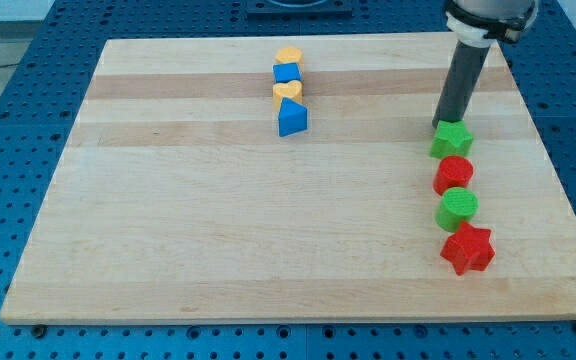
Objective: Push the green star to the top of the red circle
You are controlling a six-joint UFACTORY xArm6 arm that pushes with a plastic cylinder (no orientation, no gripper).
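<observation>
At the view's right, on the pale wooden worktop [218, 220], my tip [442, 124] touches the chunky green star [451, 140] (orientation unclear), sitting directly above the smooth red circle [454, 174]; there's no gripper.

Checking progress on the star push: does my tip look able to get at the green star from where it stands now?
Probably yes: my tip is already at the green star, on its top-left edge, with nothing between them. The red circle sits just below it.
</observation>
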